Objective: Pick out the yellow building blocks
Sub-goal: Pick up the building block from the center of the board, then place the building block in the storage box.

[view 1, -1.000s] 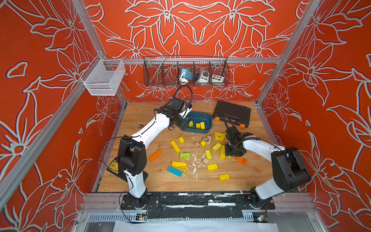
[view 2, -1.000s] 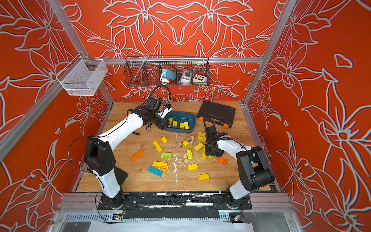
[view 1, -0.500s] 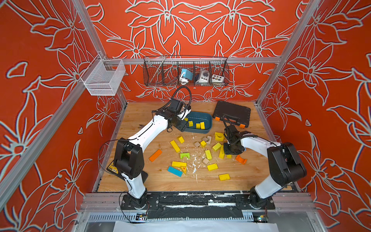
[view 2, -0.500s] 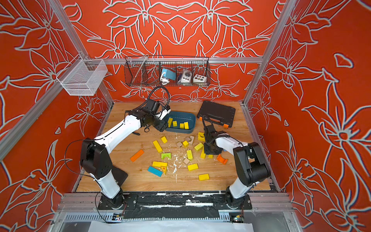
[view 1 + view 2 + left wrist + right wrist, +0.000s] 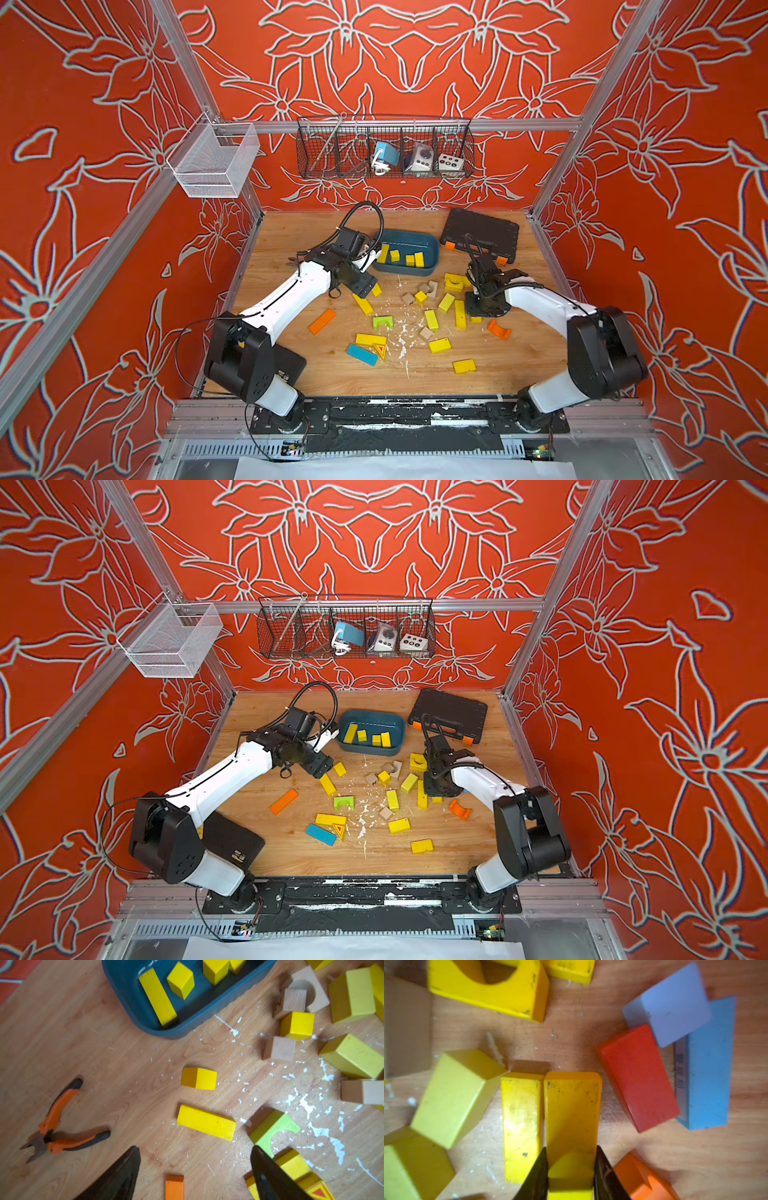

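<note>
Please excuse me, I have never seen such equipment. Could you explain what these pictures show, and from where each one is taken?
You see two robot arms on a wooden table. Two pictures look down from above at the whole scene. The two close pictures come from a camera on each arm's wrist. Coloured blocks lie scattered on the table, along with pliers and a black case. Four yellow blocks lie in the blue tray. The left gripper is open and empty. The right gripper has its jaws against both sides of one yellow bar, which lies on the table.
</note>
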Controlling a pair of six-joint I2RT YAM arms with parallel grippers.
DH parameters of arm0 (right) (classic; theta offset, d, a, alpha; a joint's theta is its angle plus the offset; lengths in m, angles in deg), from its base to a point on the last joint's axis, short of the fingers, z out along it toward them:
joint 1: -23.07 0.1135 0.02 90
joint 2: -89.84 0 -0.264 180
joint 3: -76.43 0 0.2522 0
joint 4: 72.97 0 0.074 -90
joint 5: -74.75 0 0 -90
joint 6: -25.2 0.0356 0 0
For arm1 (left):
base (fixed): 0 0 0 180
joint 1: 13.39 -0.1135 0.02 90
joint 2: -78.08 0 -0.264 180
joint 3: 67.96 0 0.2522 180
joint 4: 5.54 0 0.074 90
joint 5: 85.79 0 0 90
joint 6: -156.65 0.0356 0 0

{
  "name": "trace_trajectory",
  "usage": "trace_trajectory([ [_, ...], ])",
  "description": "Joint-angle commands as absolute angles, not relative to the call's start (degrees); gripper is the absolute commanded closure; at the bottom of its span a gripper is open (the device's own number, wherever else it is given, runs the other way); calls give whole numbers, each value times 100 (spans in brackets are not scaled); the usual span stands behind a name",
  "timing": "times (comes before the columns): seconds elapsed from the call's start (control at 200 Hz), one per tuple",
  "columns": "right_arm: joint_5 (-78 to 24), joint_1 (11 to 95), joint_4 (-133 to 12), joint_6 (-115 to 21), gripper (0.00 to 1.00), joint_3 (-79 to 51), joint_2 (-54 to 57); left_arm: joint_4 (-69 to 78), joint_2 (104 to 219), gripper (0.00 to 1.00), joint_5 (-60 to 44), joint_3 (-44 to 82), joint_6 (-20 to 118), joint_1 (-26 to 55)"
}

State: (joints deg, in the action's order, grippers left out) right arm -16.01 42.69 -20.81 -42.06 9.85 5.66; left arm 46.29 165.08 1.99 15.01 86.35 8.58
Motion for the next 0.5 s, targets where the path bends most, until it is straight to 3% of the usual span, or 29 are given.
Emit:
trace_trajectory([
  [0.0,-1795,4241,-1712,-4322,78,686,984,4632,16307,16,254,1370,8707,713],
  [0.225,-2323,4266,-1536,-4428,77,-284,988,4783,16341,16,302,1220,8499,577],
  [0.495,-2676,4391,-1735,-4579,77,-1749,-187,4746,16391,16,178,819,8312,570],
])
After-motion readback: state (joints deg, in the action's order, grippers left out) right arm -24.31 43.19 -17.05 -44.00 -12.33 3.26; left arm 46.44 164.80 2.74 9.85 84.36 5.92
